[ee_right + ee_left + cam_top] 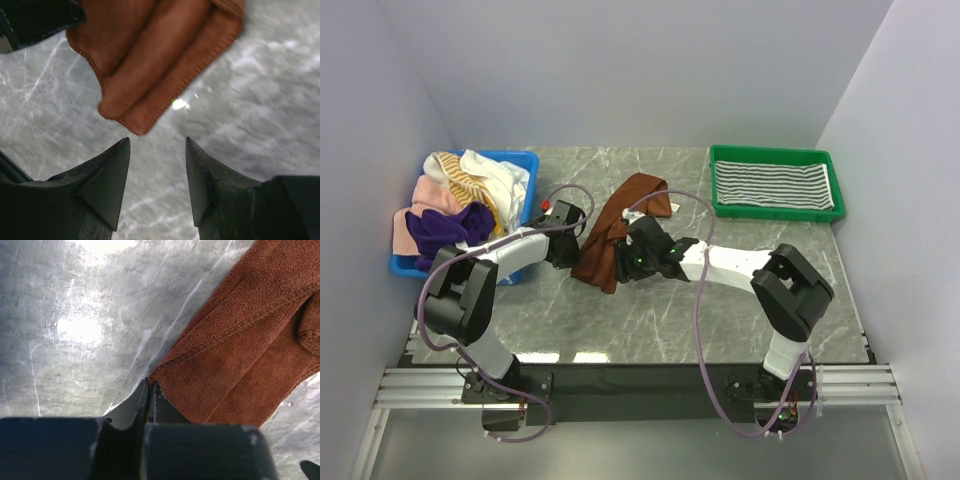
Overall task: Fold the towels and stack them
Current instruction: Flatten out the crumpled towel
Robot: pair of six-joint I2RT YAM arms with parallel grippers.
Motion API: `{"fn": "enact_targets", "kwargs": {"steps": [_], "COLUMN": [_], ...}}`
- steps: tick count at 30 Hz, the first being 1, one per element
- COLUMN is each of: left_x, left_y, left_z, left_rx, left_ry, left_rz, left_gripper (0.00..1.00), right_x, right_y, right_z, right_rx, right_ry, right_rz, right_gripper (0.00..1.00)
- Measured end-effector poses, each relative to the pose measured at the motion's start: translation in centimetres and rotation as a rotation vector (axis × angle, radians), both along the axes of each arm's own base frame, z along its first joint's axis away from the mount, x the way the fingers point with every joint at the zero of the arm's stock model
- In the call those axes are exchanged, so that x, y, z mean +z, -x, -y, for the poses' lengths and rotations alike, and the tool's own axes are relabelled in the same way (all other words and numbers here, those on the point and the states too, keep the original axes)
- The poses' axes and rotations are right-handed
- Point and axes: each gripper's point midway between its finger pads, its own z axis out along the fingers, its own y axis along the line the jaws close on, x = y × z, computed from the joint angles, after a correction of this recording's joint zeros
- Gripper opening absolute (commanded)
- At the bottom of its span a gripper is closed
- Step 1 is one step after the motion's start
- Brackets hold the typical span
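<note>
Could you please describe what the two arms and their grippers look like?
Both the left arm and right arm have white links between bulky black joint housings, and a thin purple cable loops loosely along each from base to wrist. A small green light glows near the right wrist. The left gripper and right gripper have dark, matte fingers tapering to pointed tips.

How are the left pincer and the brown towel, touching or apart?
Touching. Left wrist view: the left pincer is shut on a corner of the brown towel.
</note>
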Motion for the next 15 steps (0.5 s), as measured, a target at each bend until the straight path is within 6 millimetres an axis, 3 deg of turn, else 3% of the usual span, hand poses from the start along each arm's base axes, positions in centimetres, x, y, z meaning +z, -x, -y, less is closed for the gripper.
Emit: {"fn": "enact_targets", "kwargs": {"steps": [9,15], "left_x": [2.0,2.7], "left_y": [0.0,0.2], "left_z": [0.0,-0.1], "left_rx": [-0.002,-0.003], "left_ry": [0.017,0.018], "left_rz": [0.043,0.052], "left_gripper": [0.01,0.01], "right_x": [-1.4,-3.5], "right_y": [0.3,0.1], "right_z": [-3.2,-4.2], "right_rx": [0.094,0.140], "right_ry": [0.113,0.248], "right_rz": [0.058,0.093], "right_gripper": [0.56,0.54]}}
